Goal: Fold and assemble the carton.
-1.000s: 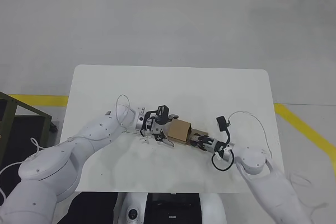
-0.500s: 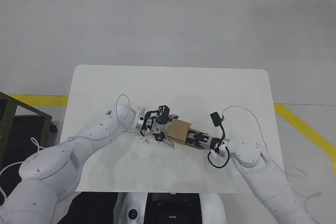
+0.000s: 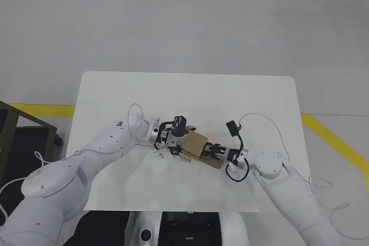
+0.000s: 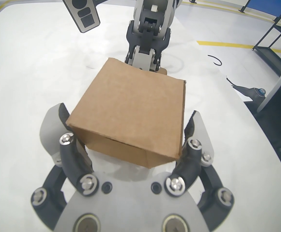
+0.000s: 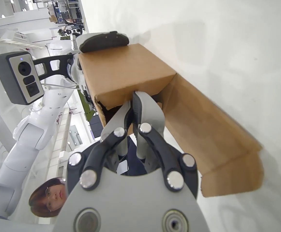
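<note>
A brown carton (image 3: 195, 143) lies on its side near the front middle of the white table (image 3: 141, 98). My left gripper (image 3: 179, 147) is open around it from the left; in the left wrist view its two fingers are on both sides of the carton (image 4: 130, 112). My right gripper (image 3: 210, 149) is at the carton's open right end. In the right wrist view the right gripper (image 5: 132, 97) is shut, its tips against the edge of the carton (image 5: 123, 73). A long open flap (image 5: 203, 134) lies flat on the table beside it. From the left wrist, the right gripper (image 4: 145, 63) stands behind the carton's far edge.
A white cable (image 3: 270, 132) loops from the right arm over the table's right half. A small dark hook-shaped bit (image 4: 216, 60) is beyond the table's front edge. A dark green frame (image 3: 6, 129) stands on the floor left of the table. The back half of the table is free.
My right gripper has moved left, from a little way off the open flap up to the carton's end. The left gripper has stayed open around the carton.
</note>
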Robot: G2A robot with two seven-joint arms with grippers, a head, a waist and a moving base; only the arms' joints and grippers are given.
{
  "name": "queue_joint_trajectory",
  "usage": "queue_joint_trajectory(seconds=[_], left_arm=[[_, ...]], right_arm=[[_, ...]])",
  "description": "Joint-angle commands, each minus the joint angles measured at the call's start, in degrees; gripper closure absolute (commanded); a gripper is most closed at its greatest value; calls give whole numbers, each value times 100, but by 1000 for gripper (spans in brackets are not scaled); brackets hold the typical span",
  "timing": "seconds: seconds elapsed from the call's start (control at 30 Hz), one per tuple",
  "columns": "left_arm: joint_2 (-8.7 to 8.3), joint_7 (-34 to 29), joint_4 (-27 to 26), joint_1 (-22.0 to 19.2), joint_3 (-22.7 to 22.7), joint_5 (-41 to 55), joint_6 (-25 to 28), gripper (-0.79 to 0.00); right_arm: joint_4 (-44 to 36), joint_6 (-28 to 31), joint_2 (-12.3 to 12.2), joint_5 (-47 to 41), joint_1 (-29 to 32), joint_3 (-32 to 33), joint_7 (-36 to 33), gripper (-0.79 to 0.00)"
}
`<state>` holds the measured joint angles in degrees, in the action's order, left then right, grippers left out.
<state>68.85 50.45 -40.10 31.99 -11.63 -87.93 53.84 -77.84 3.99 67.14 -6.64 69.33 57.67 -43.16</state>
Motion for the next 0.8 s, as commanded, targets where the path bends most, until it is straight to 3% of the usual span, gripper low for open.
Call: queue_joint_trajectory(seconds=[0.0, 0.5, 0.77], left_arm=[[2, -13, -2, 4, -6, 8, 12, -785], [17, -29, -29, 22, -37, -30, 29, -785], [-2, 3, -16, 31, -70, -22, -3, -785]], right_arm=[[84, 33, 15, -60, -46, -18, -8, 0], [252, 136, 71, -37, -176, -115, 57, 0], [-470, -16, -120, 207, 405, 433, 33, 0]])
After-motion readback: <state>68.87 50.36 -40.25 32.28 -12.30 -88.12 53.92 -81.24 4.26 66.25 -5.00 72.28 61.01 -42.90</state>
